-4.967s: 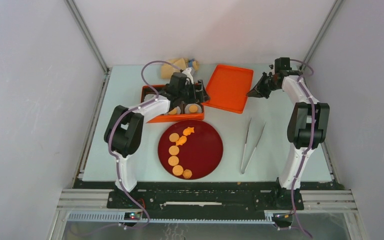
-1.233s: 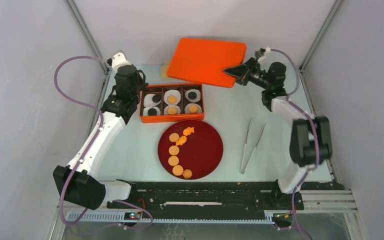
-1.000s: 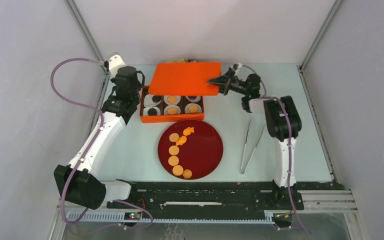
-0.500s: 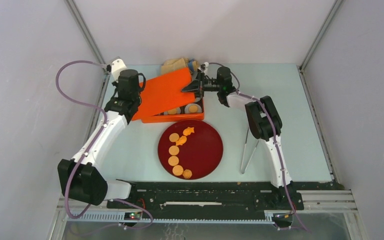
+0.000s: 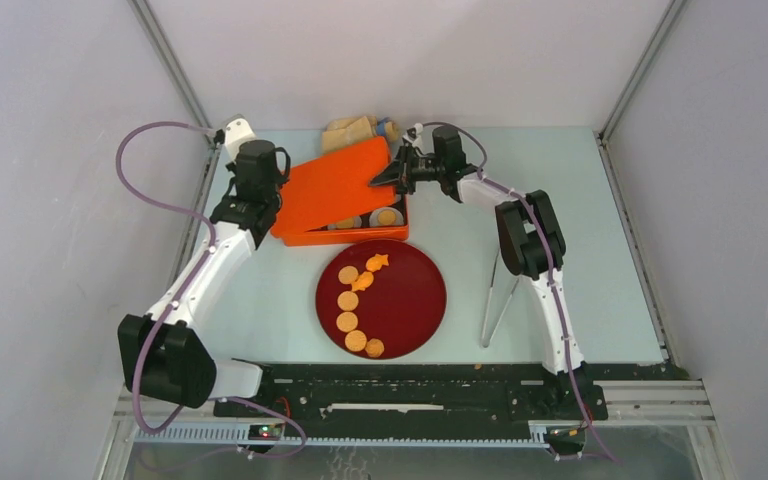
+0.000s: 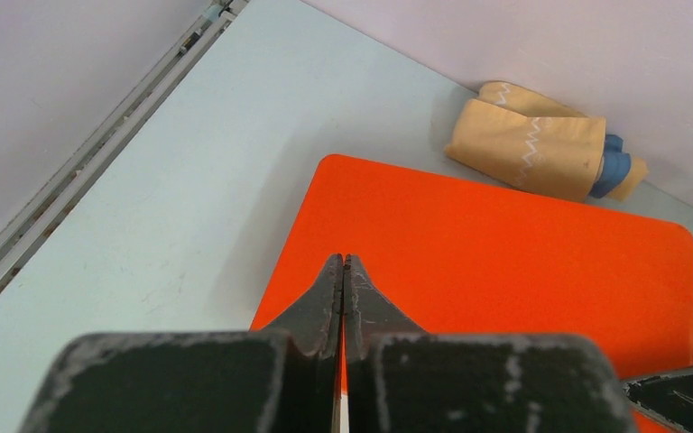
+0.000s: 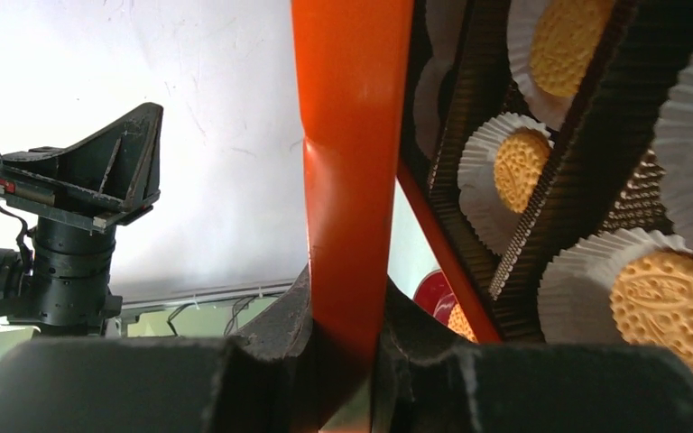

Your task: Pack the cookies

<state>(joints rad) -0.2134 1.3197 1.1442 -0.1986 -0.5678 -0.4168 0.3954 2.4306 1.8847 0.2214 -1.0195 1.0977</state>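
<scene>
**A:** Starting nearest the arms, what's still out?

**B:** Seven cookies (image 5: 348, 300) sit in a curved row on the dark red plate (image 5: 415, 300), five round and two star-like. The tongs (image 5: 505, 290) lie untouched on the surface (image 5: 620, 260) to the right. None of that has shifted in five seconds.

**A:** And beyond the plate?

**B:** The orange box (image 5: 355, 238), with more cookies inside in paper liners (image 7: 577, 271). Its lid (image 5: 335, 185) slants across it, so only the near-right compartments show.

**A:** Why slanted?

**B:** The right hand (image 5: 388, 180) is pinching the lid's right edge and carries that side. I judge it is bringing the lid down onto the box. The left hand (image 6: 343, 271) has its fingers pressed together on nothing, tips over the lid's left end, probably to steady it. Whether it touches, I cannot tell.

**A:** What changed?

**B:** A second ago the lid hung level over the box's far side, with all six compartments in view. Five seconds ago it lay on the surface to the right. Farthest back, the cloth bundle (image 5: 355, 130) hasn't moved.
</scene>
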